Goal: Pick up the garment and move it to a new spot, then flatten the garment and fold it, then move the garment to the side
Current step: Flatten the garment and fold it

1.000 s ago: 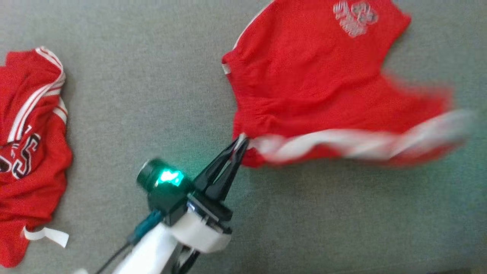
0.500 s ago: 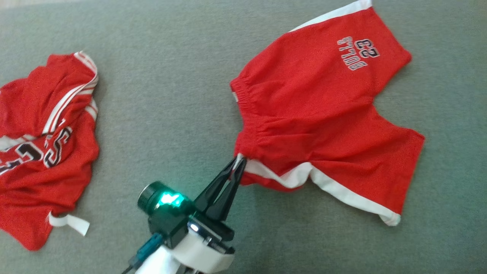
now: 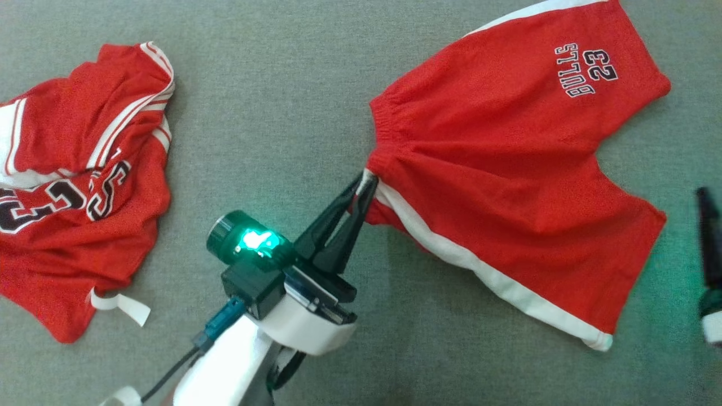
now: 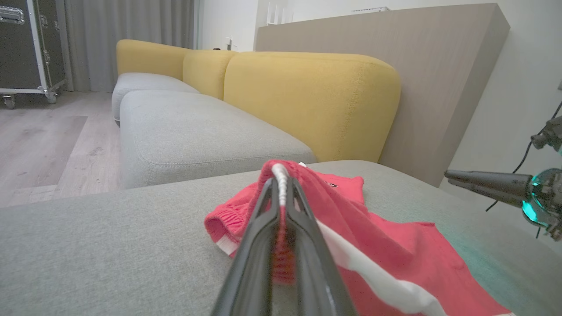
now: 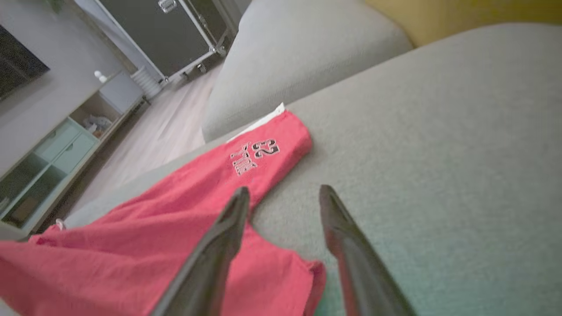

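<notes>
A pair of red knit shorts (image 3: 507,158) with white side stripes and a "BULLS 23" print lies spread on the wide grey fabric seat cushion (image 3: 271,113), toward the cushion's right half in the head view. The legs point to the right and the gathered waistband faces the cushion's middle.

The left gripper (image 3: 365,179) has its two dark fingers pressed together on the waistband corner where a white stripe begins. In the left wrist view that pinched corner (image 4: 281,182) stands raised off the cushion while the other fabric rests on it.

The right gripper (image 5: 284,191) is at the cushion's right edge in the head view, jaws spread and holding nothing. Both fingers are over bare cushion beyond the leg hem; whether they touch cannot be told.

A crumpled red jersey (image 3: 73,186) with white trim lies on the cushion's left side.
</notes>
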